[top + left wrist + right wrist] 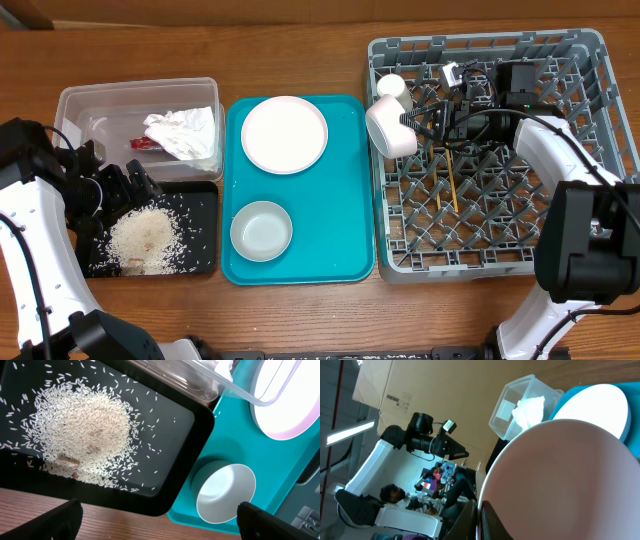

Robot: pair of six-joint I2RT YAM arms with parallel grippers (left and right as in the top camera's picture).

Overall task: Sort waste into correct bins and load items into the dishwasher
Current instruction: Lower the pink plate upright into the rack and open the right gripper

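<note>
My right gripper [420, 122] is shut on the rim of a white bowl [390, 128], held on its side at the left edge of the grey dishwasher rack [600, 110]. That bowl [570, 475] fills the right wrist view, its rim pinched in the gripper [479, 520]. A white cup [390, 87] and wooden chopsticks [450, 180] lie in the rack. My left gripper [110, 185] hangs open over the black tray [205, 200] of rice [145, 238]. From the left wrist, the gripper [160, 530] is empty, with rice [82, 430] and a second bowl [225, 492] below.
The clear tub [70, 105] holds the crumpled napkin [185, 132] and red wrapper [143, 143]. The teal tray [350, 190] carries the pale plate [284, 134] and the second bowl [261, 230]. Bare wooden table runs along the front edge.
</note>
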